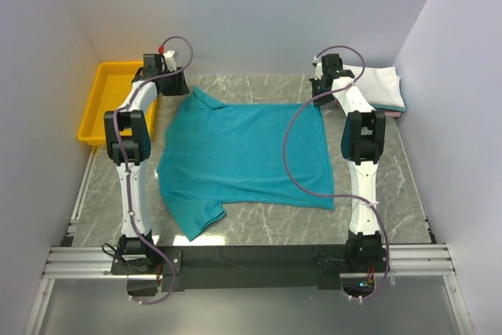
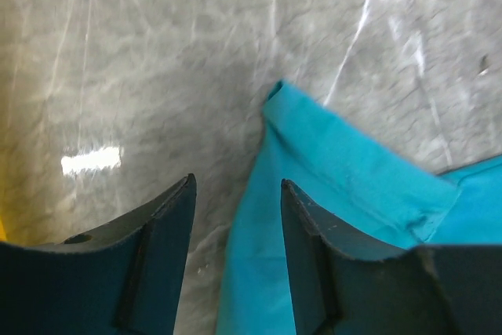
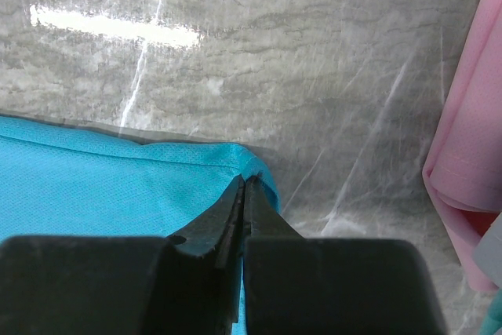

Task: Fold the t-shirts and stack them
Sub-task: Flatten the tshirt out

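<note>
Dark fingers [image 2: 161, 256] of the left hand [image 2: 237, 186] fill the bottom of the left wrist view. They stand apart, with a clear gap between them. A sleeve of the teal t-shirt [image 2: 345, 186] reaches up from the lower right of that frame. Its left edge runs through the gap, and the right finger lies over the cloth. Nothing is pinched there. Bare grey marbled tabletop [image 2: 157, 76] shows beyond, with a sliver of yellow at the left edge.

In the right wrist view the right hand [image 3: 243, 182] has its fingers pressed together. They are clamped on the corner of the teal t-shirt, where the hem ends near the frame's middle. At the right edge of that frame lies a pink t-shirt [image 3: 471, 131], apart from the teal one.

From above, the teal t-shirt lies spread flat across the middle of the tabletop, with one sleeve at the upper left and one at the lower left. The left hand is at the upper left sleeve, and the right hand is at the upper right corner. The folded t-shirts [image 1: 378, 84] sit stacked in the upper right, a white one on top. A yellow bin [image 1: 106, 103] stands at the left, on the tabletop.
</note>
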Motion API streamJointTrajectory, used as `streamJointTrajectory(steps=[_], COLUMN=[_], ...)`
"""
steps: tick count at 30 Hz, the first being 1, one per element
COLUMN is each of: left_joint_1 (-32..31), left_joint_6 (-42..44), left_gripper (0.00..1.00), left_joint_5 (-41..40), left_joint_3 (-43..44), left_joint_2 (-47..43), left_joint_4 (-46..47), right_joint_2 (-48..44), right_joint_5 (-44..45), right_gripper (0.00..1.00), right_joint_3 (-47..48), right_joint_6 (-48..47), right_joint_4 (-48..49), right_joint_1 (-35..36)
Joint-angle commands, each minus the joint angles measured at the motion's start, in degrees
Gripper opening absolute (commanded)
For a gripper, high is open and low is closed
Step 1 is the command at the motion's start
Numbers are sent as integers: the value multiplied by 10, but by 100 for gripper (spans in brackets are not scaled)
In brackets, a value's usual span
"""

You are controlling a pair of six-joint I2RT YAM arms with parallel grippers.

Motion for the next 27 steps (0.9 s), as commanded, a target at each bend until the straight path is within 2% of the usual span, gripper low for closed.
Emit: streamJointTrajectory(steps=[1,15,16,23,24,27], left_joint_1=[0,-8,-8,-8,-8,-8], left_joint_6=[25,28,25,24,23,22], left_gripper=[54,44,36,12,2,0], left_joint_5=[-15,7,7,12,14,26], left_joint_3=[35,38,43,49,49,40], left_joint_2=[3,29,31,28,25,10], left_joint_4=[-42,-46,-47,-44,-40,-27], right_joint_2=[-32,-28,-28,-38,-40,-46], right_joint_5=[0,-1,-1,4,4,5], right_gripper=[0,0,0,0,0,0], right_joint_3=[17,22,22,23,23,24], right_joint_6=[-7,-5,-5,-10,-11,-12], right_joint_4=[6,8,8,15,16,18], right_joint_1=[-4,-5,-5,-5,-5,-5])
